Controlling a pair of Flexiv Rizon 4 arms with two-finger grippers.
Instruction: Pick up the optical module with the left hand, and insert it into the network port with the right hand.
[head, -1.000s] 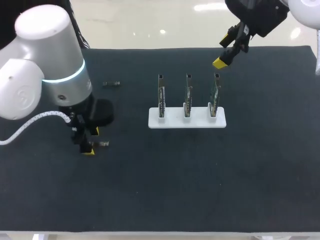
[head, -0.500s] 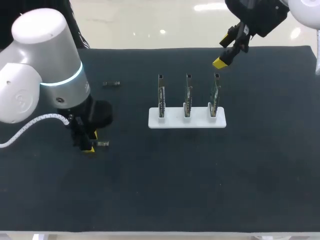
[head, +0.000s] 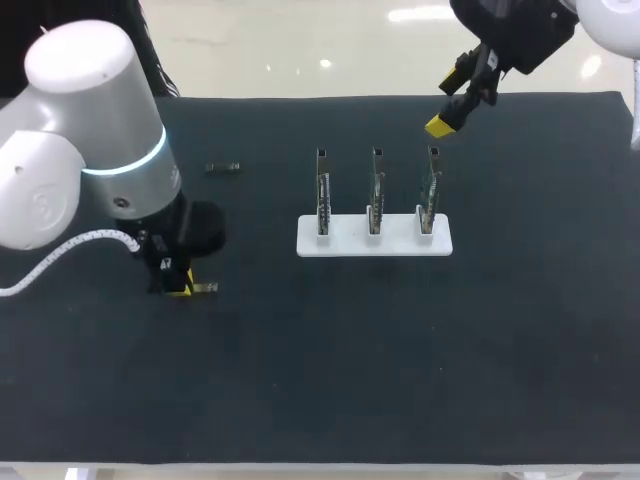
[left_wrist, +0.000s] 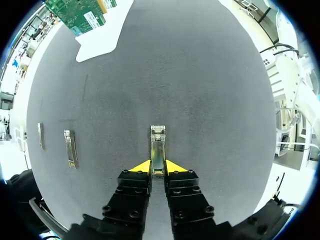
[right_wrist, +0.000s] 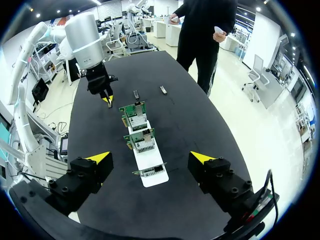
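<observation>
Modules lie on the dark table mat (head: 320, 380), three in all. One optical module (left_wrist: 158, 146) rests flat on the mat between the fingers of the left gripper (left_wrist: 158, 169). Both yellow tips press against its sides, so the gripper is clamped on the module's near end, and the rest of it sticks out ahead of the fingers. The other two are spare modules: one (left_wrist: 71, 148) lies off to the side of that gripper and the second (left_wrist: 40, 135) a little farther out. They are roughly parallel and not touching. From the head camera only one spare shows, beyond the left arm (head: 90, 170) toward the far edge of the table.

Near the middle of the table stands a single white stand (head: 373, 243). It holds three green circuit boards (head: 376, 190) upright on edge in a row, evenly spaced and apart from one another. Each board carries a grey metal port housing (right_wrist: 144, 145) on the edge that faces the right wrist camera.

The right gripper (right_wrist: 150, 158) hangs high over the far side of the table, beyond the rightmost board. Its two fingers are spread wide, and its camera looks down along the row of boards.
</observation>
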